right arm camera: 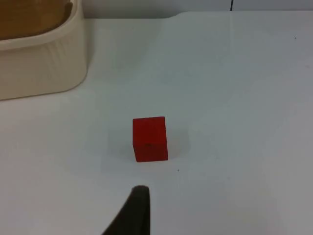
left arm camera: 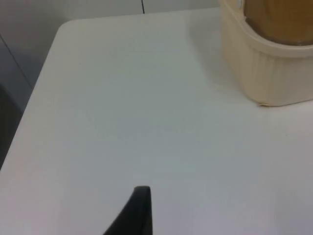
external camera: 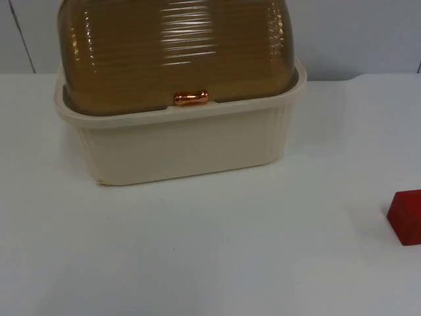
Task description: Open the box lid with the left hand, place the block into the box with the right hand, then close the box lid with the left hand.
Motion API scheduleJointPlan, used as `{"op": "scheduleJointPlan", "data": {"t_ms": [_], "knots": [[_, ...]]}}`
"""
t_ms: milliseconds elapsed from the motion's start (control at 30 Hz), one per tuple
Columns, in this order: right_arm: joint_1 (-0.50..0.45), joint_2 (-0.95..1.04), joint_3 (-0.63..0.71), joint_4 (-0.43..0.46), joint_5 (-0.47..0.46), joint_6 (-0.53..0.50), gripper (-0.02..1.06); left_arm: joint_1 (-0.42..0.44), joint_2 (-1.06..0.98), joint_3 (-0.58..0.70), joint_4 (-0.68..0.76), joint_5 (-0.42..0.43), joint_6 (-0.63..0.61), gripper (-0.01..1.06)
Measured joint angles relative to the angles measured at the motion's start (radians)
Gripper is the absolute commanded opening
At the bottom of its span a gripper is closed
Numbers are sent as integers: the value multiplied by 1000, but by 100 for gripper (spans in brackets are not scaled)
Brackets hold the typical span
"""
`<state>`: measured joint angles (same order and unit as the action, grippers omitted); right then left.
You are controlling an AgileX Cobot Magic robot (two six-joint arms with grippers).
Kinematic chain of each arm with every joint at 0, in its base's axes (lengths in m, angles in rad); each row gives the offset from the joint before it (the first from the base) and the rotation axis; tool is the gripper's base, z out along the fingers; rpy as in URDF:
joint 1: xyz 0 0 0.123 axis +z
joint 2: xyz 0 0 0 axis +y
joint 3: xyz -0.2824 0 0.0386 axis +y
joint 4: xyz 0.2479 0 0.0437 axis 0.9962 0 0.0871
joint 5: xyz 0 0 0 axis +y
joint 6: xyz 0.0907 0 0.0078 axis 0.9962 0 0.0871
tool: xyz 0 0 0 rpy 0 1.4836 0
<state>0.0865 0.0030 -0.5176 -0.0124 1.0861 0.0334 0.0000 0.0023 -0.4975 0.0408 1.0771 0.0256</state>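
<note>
A cream box (external camera: 184, 148) stands at the back of the table, its brown see-through domed lid (external camera: 174, 52) down and shut, with a copper handle (external camera: 191, 98) at the lid's front edge. A red block (external camera: 406, 216) lies on the table at the right, apart from the box. My left gripper (left arm camera: 139, 211) hangs over bare table to the left of the box (left arm camera: 266, 63), well clear of it. Over the table in front of the red block (right arm camera: 150, 138) is my right gripper (right arm camera: 138, 210), a short way back from the block, with the box's corner (right arm camera: 46, 63) beyond.
The white table top (external camera: 210, 250) stretches wide in front of the box. Its left edge and rounded corner (left arm camera: 61, 32) lie near the left arm. A grey partition wall (external camera: 355, 33) closes off the back.
</note>
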Motion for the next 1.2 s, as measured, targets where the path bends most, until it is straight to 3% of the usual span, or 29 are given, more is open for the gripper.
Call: {"op": "scheduleJointPlan", "data": {"t_ms": [700,867,1000,1100,1200], "knots": [[0,0,-3,-5,-2,27,93,0,0,0,11,0,0,105],[0,52,-105,-5,2,27,93,0,38,-73,31,1,-34,105],[0,203,-250,-5,-27,27,93,0,178,-203,63,-90,-120,105],[0,340,-362,-41,-102,27,93,0,333,-326,63,-199,-147,105],[0,427,-420,-67,-176,29,93,0,425,-411,63,-247,-147,105]]}}
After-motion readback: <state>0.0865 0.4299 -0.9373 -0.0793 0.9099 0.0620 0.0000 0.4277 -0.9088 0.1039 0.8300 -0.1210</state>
